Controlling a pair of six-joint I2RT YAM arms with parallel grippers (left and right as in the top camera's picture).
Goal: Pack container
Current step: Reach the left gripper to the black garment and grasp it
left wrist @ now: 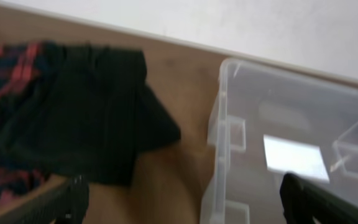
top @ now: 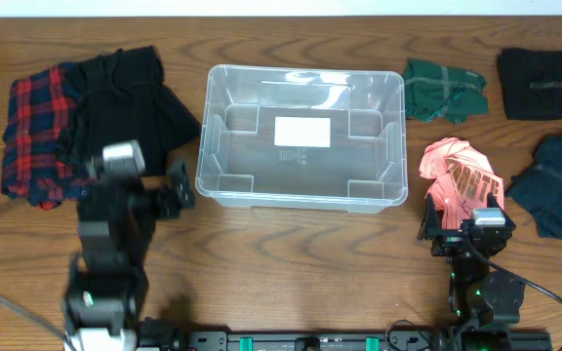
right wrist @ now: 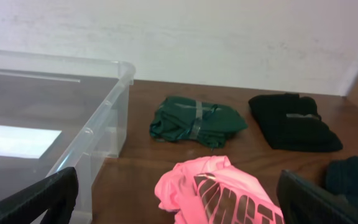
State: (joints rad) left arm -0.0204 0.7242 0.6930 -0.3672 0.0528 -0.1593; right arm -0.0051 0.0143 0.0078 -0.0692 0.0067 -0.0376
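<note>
The clear container [top: 299,199] stands empty mid-table, a white label [top: 302,131] on its base. My left gripper [top: 180,187] hovers open by its near left corner, beside a black garment [top: 125,102]. In the left wrist view the gripper [left wrist: 185,202] holds nothing; the black garment [left wrist: 86,112] lies left and the container wall [left wrist: 219,130] right. My right gripper [top: 461,226] is open just short of a pink printed garment [top: 460,178]. The right wrist view shows that gripper [right wrist: 179,199] spread wide around the pink garment [right wrist: 222,193] without touching it.
A red plaid garment [top: 32,132] lies at the far left. A green garment [top: 442,90], a folded black one [top: 535,84] and a dark blue one [top: 559,183] lie right of the container. The table's near edge is close behind both arms.
</note>
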